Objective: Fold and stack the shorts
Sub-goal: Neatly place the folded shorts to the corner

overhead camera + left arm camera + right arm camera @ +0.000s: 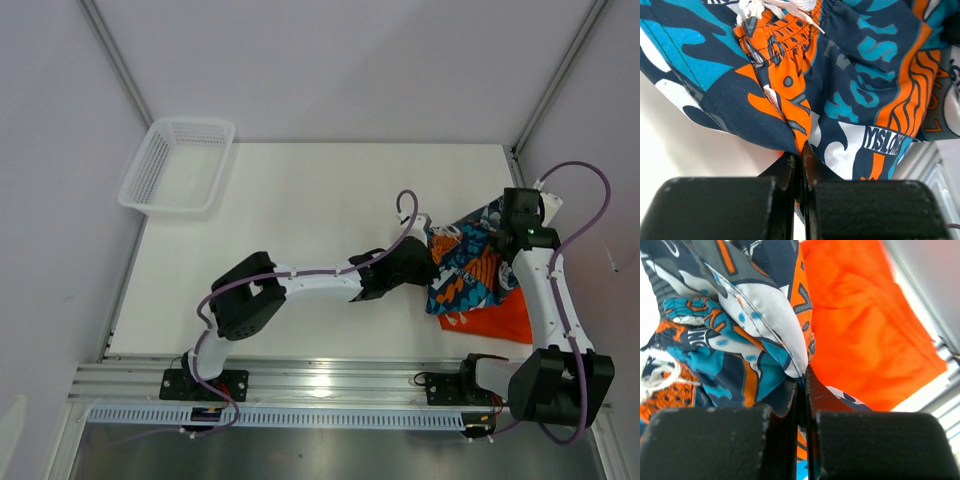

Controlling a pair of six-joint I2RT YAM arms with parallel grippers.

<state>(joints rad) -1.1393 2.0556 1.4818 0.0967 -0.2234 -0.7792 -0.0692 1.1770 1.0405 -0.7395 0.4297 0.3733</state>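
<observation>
Tabletop [320, 220] — printed shorts [468, 265] over orange pair [500, 318]

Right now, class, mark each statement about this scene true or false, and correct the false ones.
1. The left hand and right hand are both shut on the printed shorts. True.
2. The printed shorts partly cover the orange shorts. True.
3. The orange shorts sit in the basket. False: they lie on the table, at its right side.
4. The basket stands at the near right corner. False: it is at the far left corner.
</observation>
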